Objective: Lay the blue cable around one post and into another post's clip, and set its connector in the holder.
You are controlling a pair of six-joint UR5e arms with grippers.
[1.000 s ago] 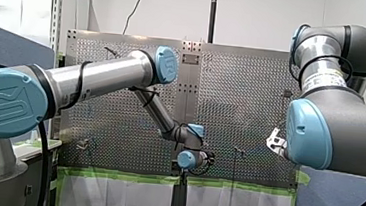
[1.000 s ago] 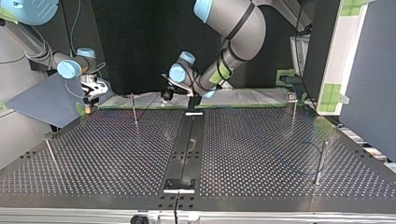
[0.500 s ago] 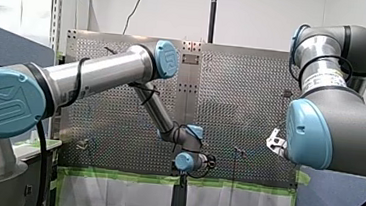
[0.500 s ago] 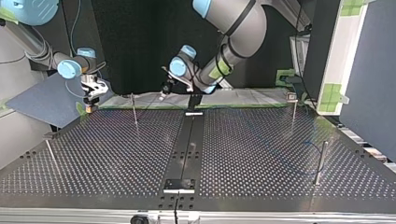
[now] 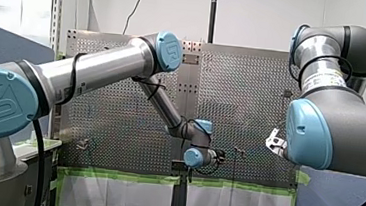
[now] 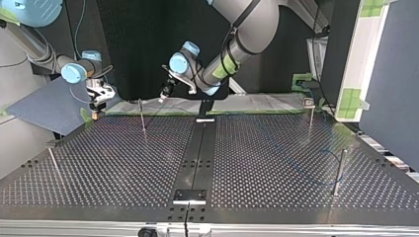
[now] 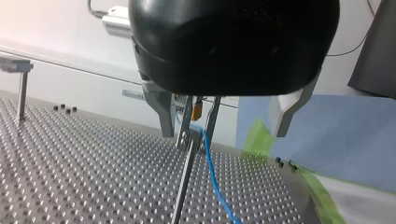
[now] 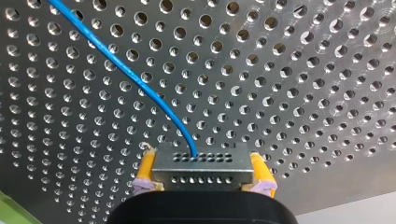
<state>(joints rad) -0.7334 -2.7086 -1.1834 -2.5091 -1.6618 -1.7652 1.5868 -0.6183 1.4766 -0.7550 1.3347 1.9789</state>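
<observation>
Since a second ago my left arm point(image 5: 98, 70) has swung its wrist toward the front view's right. My left gripper point(image 5: 219, 156) now sits low in that view, by the taped edge of the table point(image 5: 252, 89). It is too small there to tell how its fingers stand. My right arm point(image 5: 339, 131) fills the view's right side.

From the top view, my left gripper has slid toward the view's left. It hangs over the table's back edge, near a thin post point(image 6: 142, 116). My right gripper point(image 6: 94, 113) hangs over the table's corner at the view's left. The blue cable point(image 7: 212, 177) is too thin to follow from there.

From the left wrist view, my left gripper's two metal fingers point(image 7: 159, 112) stand wide apart. Ahead of them the post stands up from the table. The blue cable runs down just beside the post's top and on over the table. I cannot tell if it sits in the post's clip. Green tape point(image 7: 258, 136) lies at the table's edge.

From the right wrist view, my right gripper's yellow pads point(image 8: 147, 170) squeeze the connector point(image 8: 203, 173) from both sides. The blue cable comes out of the connector and runs away over the table's holes.
</observation>
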